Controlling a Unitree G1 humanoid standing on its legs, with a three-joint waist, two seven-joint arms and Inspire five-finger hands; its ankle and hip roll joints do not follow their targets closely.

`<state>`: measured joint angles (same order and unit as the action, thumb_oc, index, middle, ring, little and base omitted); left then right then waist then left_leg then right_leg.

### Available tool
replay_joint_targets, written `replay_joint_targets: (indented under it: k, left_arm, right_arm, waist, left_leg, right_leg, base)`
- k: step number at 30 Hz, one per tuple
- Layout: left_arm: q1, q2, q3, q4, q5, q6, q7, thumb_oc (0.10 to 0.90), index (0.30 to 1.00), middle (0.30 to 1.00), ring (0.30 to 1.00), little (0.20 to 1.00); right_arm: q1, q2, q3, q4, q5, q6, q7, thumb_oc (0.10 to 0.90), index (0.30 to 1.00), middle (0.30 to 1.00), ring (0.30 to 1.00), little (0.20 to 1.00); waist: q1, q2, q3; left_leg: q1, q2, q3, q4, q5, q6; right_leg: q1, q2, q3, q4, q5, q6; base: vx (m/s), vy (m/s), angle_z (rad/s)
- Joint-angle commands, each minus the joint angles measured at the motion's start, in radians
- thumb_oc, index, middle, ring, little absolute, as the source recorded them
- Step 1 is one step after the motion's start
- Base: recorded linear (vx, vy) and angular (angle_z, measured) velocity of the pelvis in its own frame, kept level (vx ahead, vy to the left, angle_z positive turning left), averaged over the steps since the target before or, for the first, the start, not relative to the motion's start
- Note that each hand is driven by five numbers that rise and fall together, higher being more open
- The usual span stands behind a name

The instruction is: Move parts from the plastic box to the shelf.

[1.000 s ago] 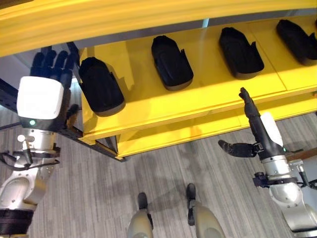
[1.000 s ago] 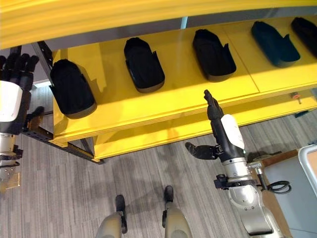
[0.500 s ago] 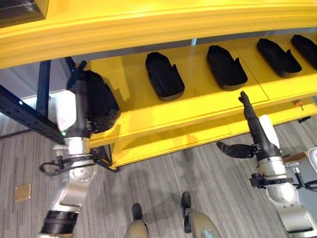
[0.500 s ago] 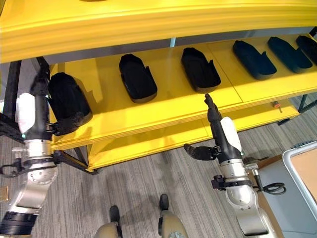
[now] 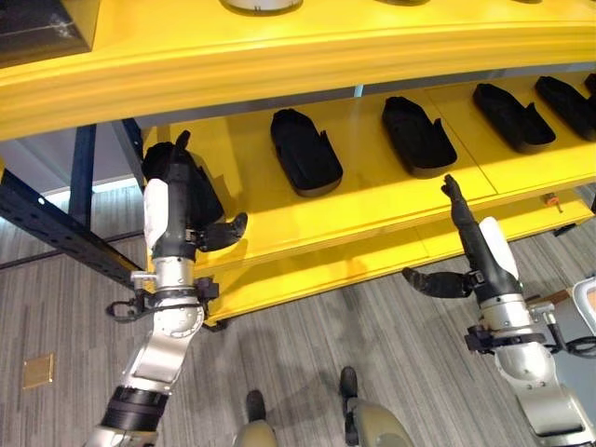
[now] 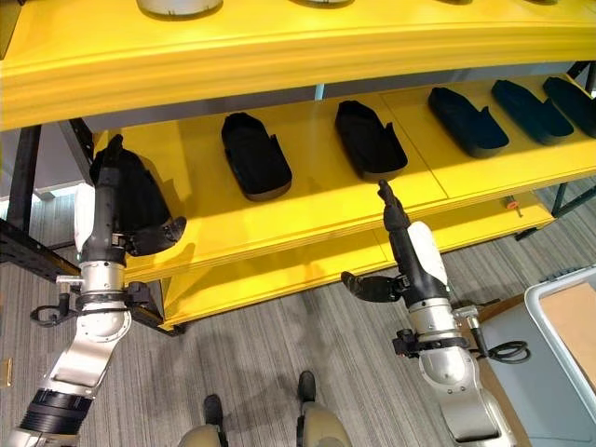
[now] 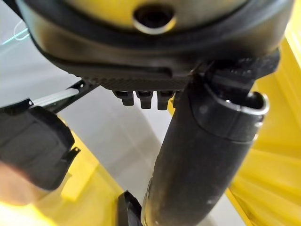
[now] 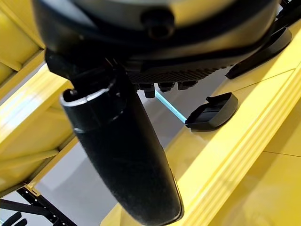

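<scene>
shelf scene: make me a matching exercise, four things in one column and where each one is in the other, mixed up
Things:
1. left robot hand
2. right robot hand
3. plastic box
4. white part

Places:
A. on the top shelf board
B. on the floor at the robot's right
C. open, at the end black part on the middle shelf
D. open, in front of the shelf edge, holding nothing

Pairs: 1-C, 2-D, 3-B, 4-A

A yellow shelf carries a row of black parts.
</scene>
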<state>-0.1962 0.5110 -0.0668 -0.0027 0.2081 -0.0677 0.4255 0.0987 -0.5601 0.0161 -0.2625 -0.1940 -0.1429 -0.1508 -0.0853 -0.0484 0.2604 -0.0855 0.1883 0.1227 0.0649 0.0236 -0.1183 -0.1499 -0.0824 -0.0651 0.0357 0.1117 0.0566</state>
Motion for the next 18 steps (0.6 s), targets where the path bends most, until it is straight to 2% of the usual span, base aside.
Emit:
replay_joint_targets:
  k: [1, 7, 13, 14, 18]
  left_arm:
    - [-0.14, 0.023, -0.007, 0.04, 0.059, -0.038, 0.07, 0.9, 1.0, 1.0, 1.0, 1.0]
    - [-0.214, 0.043, -0.021, 0.13, 0.147, 0.011, 0.125, 0.9, 1.0, 1.0, 1.0, 1.0]
    - [-0.261, 0.054, -0.03, 0.194, 0.176, 0.035, 0.152, 0.9, 1.0, 1.0, 1.0, 1.0]
    - [-0.293, 0.083, -0.044, 0.246, 0.254, 0.064, 0.176, 0.9, 1.0, 1.0, 1.0, 1.0]
    - [-0.32, 0.1, -0.056, 0.293, 0.308, 0.089, 0.196, 0.9, 1.0, 1.0, 1.0, 1.0]
  right_arm:
    - [-0.066, -0.028, -0.022, -0.086, 0.008, -0.067, -0.044, 0.9, 1.0, 1.0, 1.0, 1.0]
    - [-0.073, -0.039, -0.009, -0.085, 0.012, -0.074, -0.046, 0.9, 1.0, 1.0, 1.0, 1.0]
    - [-0.073, -0.046, -0.007, -0.088, 0.015, -0.078, -0.046, 0.9, 1.0, 1.0, 1.0, 1.0]
    - [-0.074, -0.053, -0.005, -0.092, 0.019, -0.087, -0.047, 0.9, 1.0, 1.0, 1.0, 1.0]
    - [-0.069, -0.063, -0.005, -0.097, 0.019, -0.096, -0.049, 0.9, 1.0, 1.0, 1.0, 1.0]
  waist:
    - [-0.019, -0.03, -0.096]
    - [-0.028, -0.039, -0.091]
    - [-0.032, -0.045, -0.086]
    - [-0.037, -0.049, -0.081]
    - [-0.041, -0.055, -0.073]
  left_leg:
    - [-0.043, 0.016, -0.004, 0.06, -0.004, 0.007]
    - [-0.061, 0.022, -0.006, 0.066, -0.002, 0.004]
    - [-0.079, 0.024, -0.011, 0.078, -0.003, 0.001]
    - [-0.086, 0.025, -0.012, 0.083, -0.004, -0.001]
    - [-0.097, 0.028, -0.012, 0.094, -0.007, -0.002]
  right_leg:
    - [0.044, -0.055, 0.009, 0.042, -0.095, 0.074]
    - [0.027, -0.051, 0.012, 0.047, -0.093, 0.076]
    - [0.016, -0.049, 0.012, 0.052, -0.093, 0.076]
    - [0.009, -0.049, 0.014, 0.055, -0.092, 0.077]
    - [-0.002, -0.047, 0.017, 0.063, -0.091, 0.078]
  base:
    - [0.0, 0.0, 0.0]
    - [0.0, 0.0, 0.0]
    - [0.0, 0.0, 0.01]
    - [0.0, 0.0, 0.0]
    - [0.0, 0.0, 0.0]
